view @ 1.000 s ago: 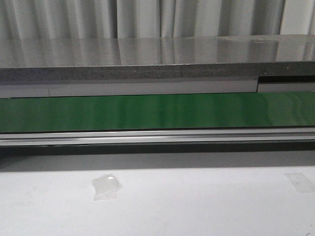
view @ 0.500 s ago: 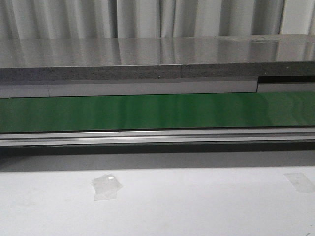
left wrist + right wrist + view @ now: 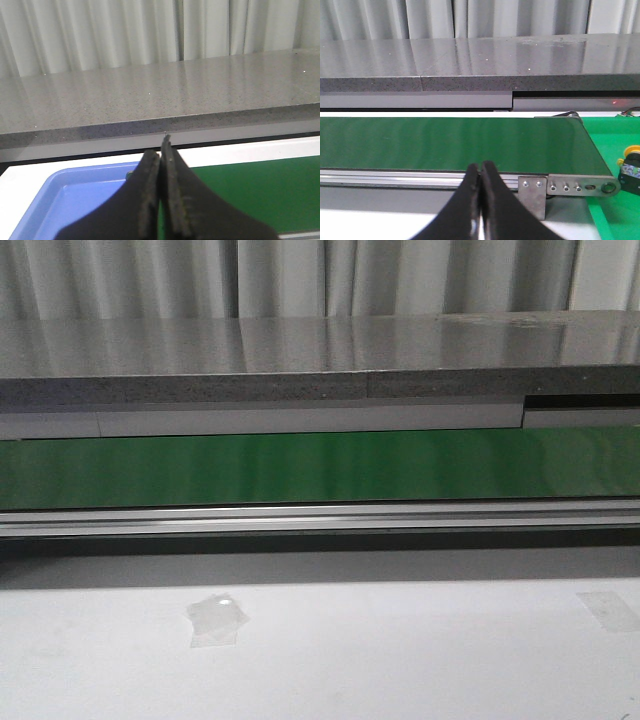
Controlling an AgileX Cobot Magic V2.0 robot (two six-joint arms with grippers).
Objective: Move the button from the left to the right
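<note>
A button (image 3: 631, 167) with a yellow head and a black body shows at the edge of the right wrist view, on a green surface (image 3: 615, 135) past the conveyor's end. My right gripper (image 3: 480, 166) is shut and empty, low in front of the green conveyor belt (image 3: 450, 142), well apart from the button. My left gripper (image 3: 161, 148) is shut and empty, over the near edge of a blue tray (image 3: 80, 195) beside the belt (image 3: 250, 192). Neither gripper nor the button shows in the front view.
The green belt (image 3: 320, 468) runs across the front view behind an aluminium rail (image 3: 320, 518). A grey stone counter (image 3: 300, 360) lies behind it, with curtains beyond. Tape patches (image 3: 215, 620) mark the white table. A metal bracket (image 3: 532, 192) ends the conveyor.
</note>
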